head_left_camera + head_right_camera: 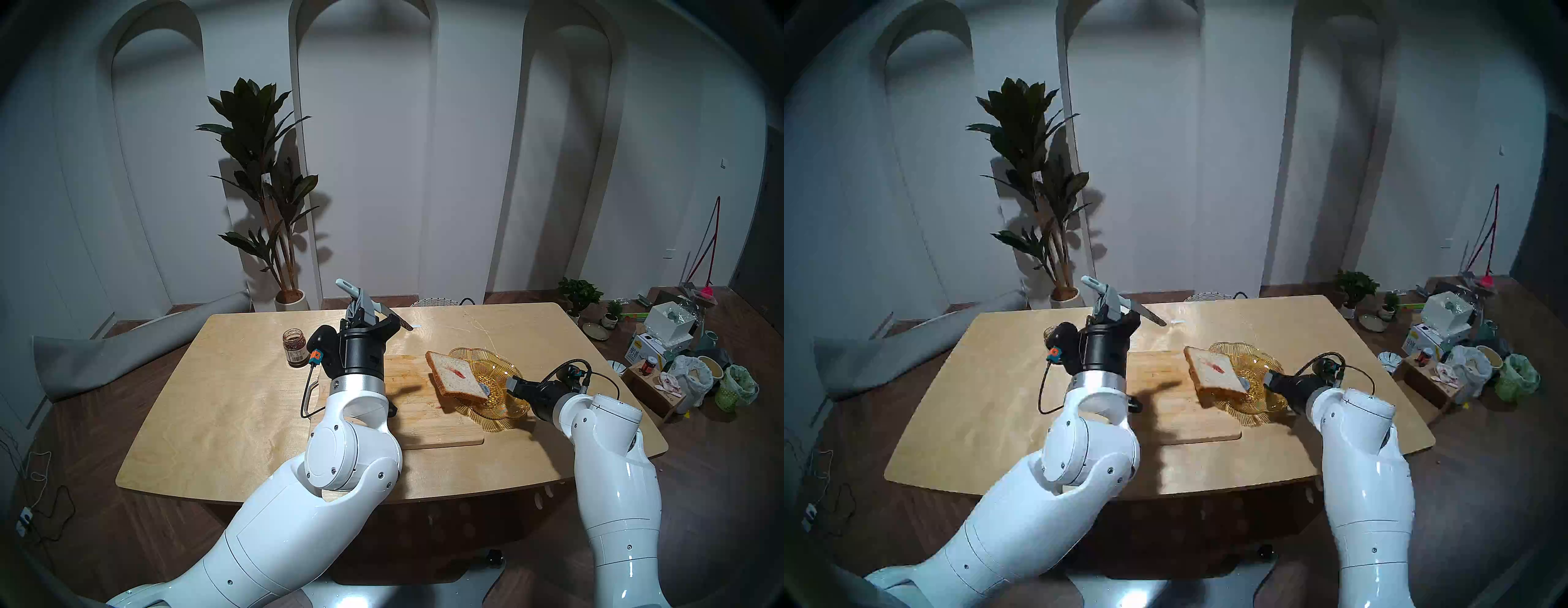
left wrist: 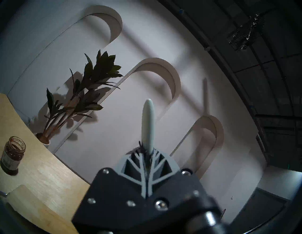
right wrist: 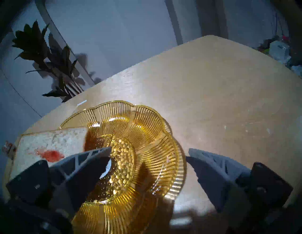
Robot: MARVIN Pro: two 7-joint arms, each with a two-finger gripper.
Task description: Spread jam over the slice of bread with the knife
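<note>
My left gripper (image 1: 360, 312) is shut on the knife (image 1: 392, 316) and holds it high over the table's far side. The pale handle points up and left, the dark blade right; the left wrist view shows the handle (image 2: 147, 122) between the fingers. The open jam jar (image 1: 295, 348) stands left of that arm. The slice of bread (image 1: 449, 373) leans tilted on the left rim of the amber glass dish (image 1: 479, 354) and bears a small red jam smear (image 1: 459, 372). My right gripper (image 1: 498, 385) is open over the dish, with one finger (image 3: 91, 156) at the bread's near corner.
A wooden cutting board (image 1: 424, 420) lies under the bread's left edge in the middle of the table (image 1: 212, 403). A wire basket (image 1: 435, 302) sits at the far edge. A tall plant (image 1: 263, 191) stands behind. Boxes, bags and a red-lidded jar (image 1: 649, 365) clutter the floor at the right.
</note>
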